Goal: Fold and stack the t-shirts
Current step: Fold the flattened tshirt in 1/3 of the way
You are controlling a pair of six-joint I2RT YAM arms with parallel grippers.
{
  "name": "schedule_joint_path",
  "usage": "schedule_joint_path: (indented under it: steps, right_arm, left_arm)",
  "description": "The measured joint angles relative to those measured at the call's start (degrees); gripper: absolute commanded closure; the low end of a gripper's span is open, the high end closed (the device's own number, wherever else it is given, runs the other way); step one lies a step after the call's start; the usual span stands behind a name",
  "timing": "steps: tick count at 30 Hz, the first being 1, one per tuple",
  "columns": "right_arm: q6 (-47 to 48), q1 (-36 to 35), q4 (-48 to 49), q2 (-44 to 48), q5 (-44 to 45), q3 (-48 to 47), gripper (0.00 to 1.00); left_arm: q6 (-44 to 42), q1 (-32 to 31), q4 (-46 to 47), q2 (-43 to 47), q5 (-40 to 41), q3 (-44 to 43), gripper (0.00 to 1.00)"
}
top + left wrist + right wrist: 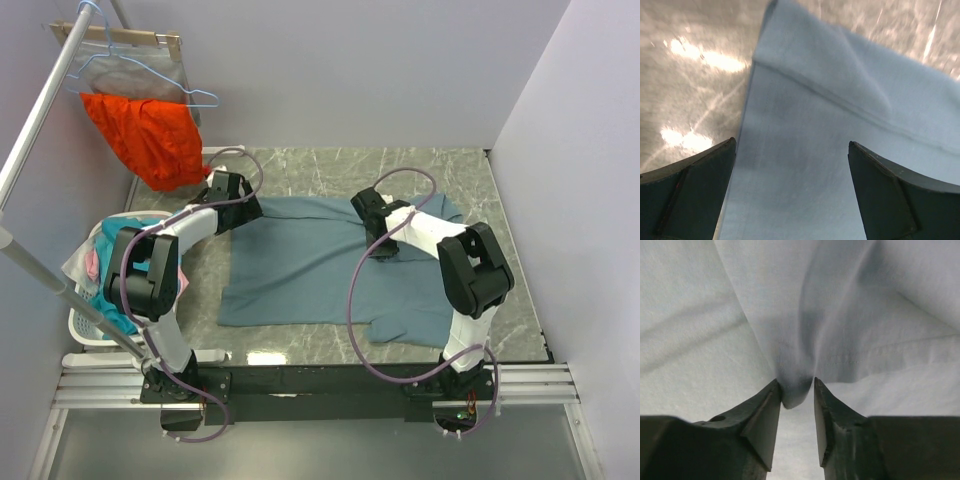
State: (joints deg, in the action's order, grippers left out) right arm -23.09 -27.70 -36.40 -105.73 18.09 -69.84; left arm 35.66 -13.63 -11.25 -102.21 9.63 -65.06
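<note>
Slate-blue t-shirt (pixel 300 270) lies flat, creased; right pincer (pixel 795 386) pinches a fold, left pincer (pixel 791 145) spread wide.

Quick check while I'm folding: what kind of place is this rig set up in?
Probably a walled-off lab cell staged for laundry: plain white partition walls box in the grey marble-patterned tabletop, a slate-blue cloth t-shirt lies spread on it, and a white plastic laundry basket sits at its left.

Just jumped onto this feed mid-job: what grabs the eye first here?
A slate-blue t-shirt lies spread across the marble table, the right end effector pinching a raised fold of it. The left end effector hangs open over the shirt's far left corner. A bright orange garment hangs by the rail, far left.
</note>
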Motion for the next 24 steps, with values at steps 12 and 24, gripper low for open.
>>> schedule_joint_path:
  steps: [12,24]
  right_arm:
    - [1.3,0.7,0.3,-2.9,0.3,-4.7,0.59]
    - [2.0,1.4,0.9,-4.3,-0.8,-4.7,0.59]
  left_arm:
    - [2.2,0.0,4.8,-8.0,4.9,-4.6,0.12]
    - [3.2,0.2,7.0,-10.5,9.3,-11.5,0.02]
